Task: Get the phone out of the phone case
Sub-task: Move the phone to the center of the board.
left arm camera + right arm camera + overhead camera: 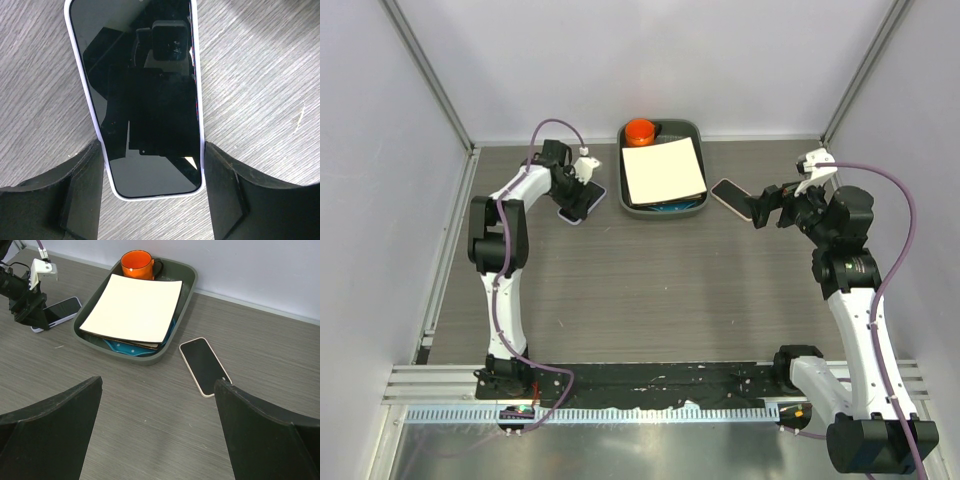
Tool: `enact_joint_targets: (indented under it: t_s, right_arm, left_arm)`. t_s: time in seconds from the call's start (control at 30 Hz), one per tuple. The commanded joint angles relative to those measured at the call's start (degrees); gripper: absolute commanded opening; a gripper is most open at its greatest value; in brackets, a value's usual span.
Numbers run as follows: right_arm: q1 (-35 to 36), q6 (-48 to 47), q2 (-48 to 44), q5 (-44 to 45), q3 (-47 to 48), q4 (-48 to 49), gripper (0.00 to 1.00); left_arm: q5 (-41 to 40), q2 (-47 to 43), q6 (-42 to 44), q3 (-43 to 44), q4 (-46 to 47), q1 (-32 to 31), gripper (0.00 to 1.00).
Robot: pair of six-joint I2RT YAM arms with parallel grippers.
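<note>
Phone (145, 100) is found seated in lavender phone case (160, 196); removal is not begun. Case sides are pinched by left tool (152, 150); right tool (159, 385) is held spread, empty.

top view: fixed camera high above the near edge of the table (650, 290), looking down and forward to the back wall (650, 60); the widest view, taking in the whole table. left wrist view: very near, looking almost straight down between its own fingers (75, 200) onto the left phone (145, 100). right wrist view: higher and farther off, tilted down across the table towards the back left. shared: top and right wrist views both take in the tray (191, 285), the right phone (205, 365) and the left gripper (36, 322); the left phone appears in all three.
</note>
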Motion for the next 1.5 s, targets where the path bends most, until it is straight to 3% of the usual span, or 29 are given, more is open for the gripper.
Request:
enact_joint_targets:
  t_s: [0.0,0.1,0.5,0.87,1.13,1.27,1.47]
  right_arm:
    - [0.31,-0.63,-1.42,-0.05,0.38,1.62,1.0]
    - [0.22,-0.54,-1.68,-0.14,0.29,1.7,1.0]
    - [0.22,-0.01,-2.12,-3.13,-0.24,1.97,1.0]
    - [0.31,1.39,-1.6,-12.62,-2.43,3.64,1.0]
    - [0.31,2.89,-1.07,-14.12,-3.31,5.31,1.0]
    - [0.31,3.33,-1.07,-13.76,-3.49,5.66,1.0]
    - [0.22,3.5,-1.42,-13.06,-3.75,5.92,1.0]
  left_arm:
    - [0.54,-1.58,-1.22,-2.84,-2.82,-0.16,0.1]
    - [0.63,-3.25,-1.4,-4.25,-2.3,-0.16,0.0]
    - [4.75,-14.4,-3.24,-14.09,0.16,-0.16,0.0]
    - [10.12,-26.01,-5.96,-25.78,1.84,-0.95,0.0]
    - [1.78,-32.07,-11.32,-35.08,2.8,-7.98,0.0]
    - [-5.16,-32.52,-19.74,-38.17,5.78,-10.97,0.0]
    - [-8.34,-31.55,-25.04,-40.2,7.02,-14.13,0.0]
